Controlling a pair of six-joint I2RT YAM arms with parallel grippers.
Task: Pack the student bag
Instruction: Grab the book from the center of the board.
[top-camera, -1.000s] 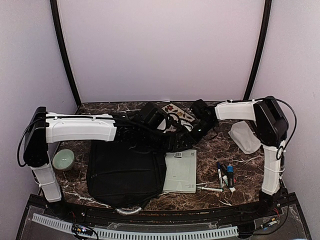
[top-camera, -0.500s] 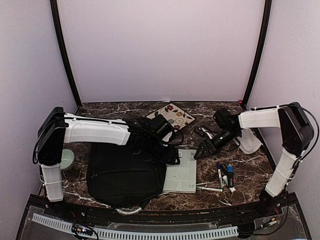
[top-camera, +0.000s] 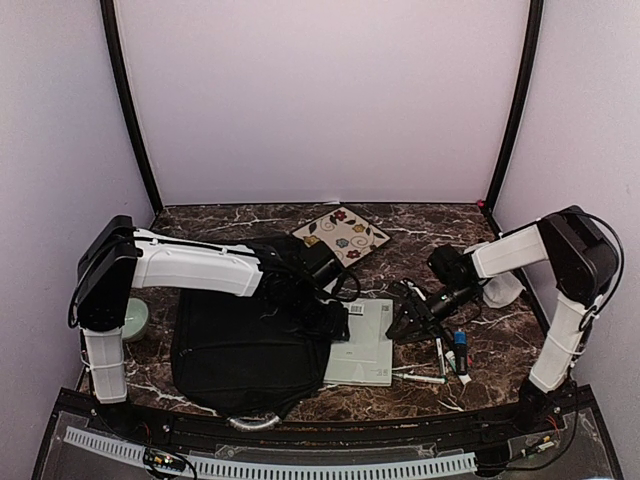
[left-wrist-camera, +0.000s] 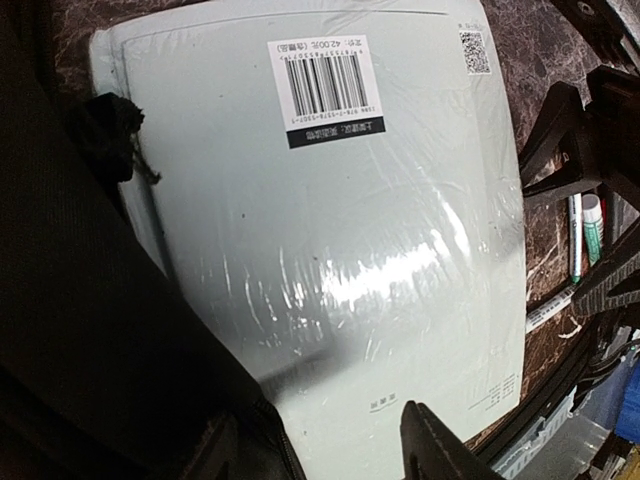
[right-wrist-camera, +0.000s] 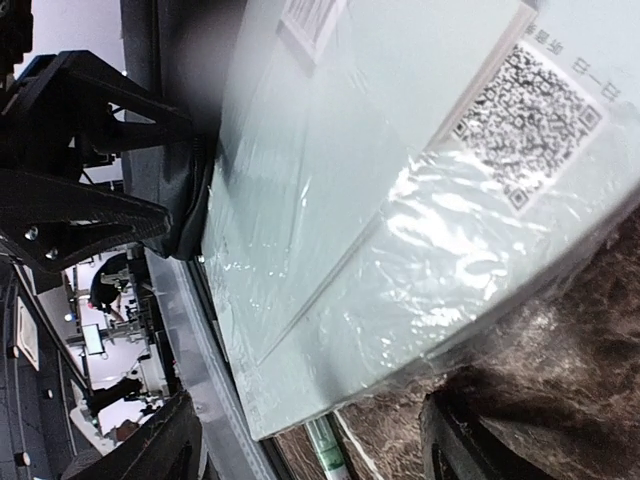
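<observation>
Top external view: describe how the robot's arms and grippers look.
The left arm and right arm have white boxy shells, black joints and thin black cables. The left gripper and right gripper are black, each with two angular fingers.

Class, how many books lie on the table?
2: a pale green wrapped book right of the student bag, and a floral-covered book at the back. Others may be hidden inside the bag.

The student bag (top-camera: 240, 352) is matt cloth, the book (left-wrist-camera: 330, 230) glossy (plastic-wrapped).
</observation>
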